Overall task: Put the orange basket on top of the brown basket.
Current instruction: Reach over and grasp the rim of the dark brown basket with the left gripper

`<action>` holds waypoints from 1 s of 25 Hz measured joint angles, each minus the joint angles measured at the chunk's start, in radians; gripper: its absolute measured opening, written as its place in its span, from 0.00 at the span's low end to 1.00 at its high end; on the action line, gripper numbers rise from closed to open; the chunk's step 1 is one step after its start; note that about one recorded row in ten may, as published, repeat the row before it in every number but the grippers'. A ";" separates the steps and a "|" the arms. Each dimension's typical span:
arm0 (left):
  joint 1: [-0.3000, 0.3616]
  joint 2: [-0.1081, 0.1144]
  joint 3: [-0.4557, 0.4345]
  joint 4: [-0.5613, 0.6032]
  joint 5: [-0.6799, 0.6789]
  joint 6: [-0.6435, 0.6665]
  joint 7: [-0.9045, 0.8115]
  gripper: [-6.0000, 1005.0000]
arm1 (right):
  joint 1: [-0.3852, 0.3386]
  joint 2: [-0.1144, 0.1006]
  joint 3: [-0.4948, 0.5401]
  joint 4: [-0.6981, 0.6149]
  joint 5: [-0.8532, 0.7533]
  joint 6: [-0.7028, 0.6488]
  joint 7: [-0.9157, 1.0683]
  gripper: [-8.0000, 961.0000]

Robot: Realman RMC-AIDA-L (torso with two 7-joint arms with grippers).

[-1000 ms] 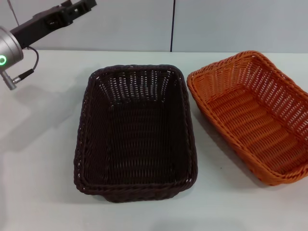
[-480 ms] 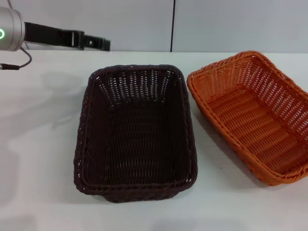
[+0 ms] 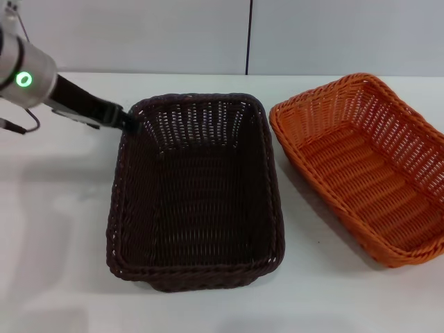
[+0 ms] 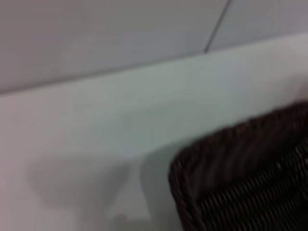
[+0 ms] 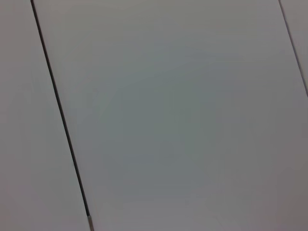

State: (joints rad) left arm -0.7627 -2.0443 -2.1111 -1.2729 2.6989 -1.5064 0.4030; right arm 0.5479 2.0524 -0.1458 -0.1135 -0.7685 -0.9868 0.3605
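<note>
The left gripper (image 3: 127, 121) sits at the brown basket's (image 3: 197, 191) far-left corner — its fingers are spread; the orange basket (image 3: 364, 164) lies well beyond, just beside the brown one's opposite side.

White tabletop (image 3: 62, 229); grey panelled wall (image 3: 173, 35) behind, dark vertical seam (image 3: 249, 35).

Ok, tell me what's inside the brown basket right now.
Nothing: the brown basket shows only its own woven floor and walls. The orange basket sits apart on the table. The left gripper is at its far left corner.
</note>
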 joint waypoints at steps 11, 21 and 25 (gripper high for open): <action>-0.011 -0.009 0.058 0.047 0.029 -0.002 -0.056 0.86 | -0.002 -0.003 0.000 0.000 0.000 0.001 0.006 0.87; -0.017 -0.007 0.043 0.163 0.064 0.051 -0.056 0.86 | 0.002 -0.003 0.000 0.006 0.000 0.002 0.006 0.88; -0.019 -0.009 0.044 0.181 0.059 0.063 -0.055 0.85 | 0.006 -0.007 -0.001 0.001 0.000 0.015 0.006 0.87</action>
State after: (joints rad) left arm -0.7814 -2.0536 -2.0673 -1.0920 2.7583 -1.4438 0.3483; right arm 0.5534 2.0459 -0.1469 -0.1125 -0.7685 -0.9714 0.3667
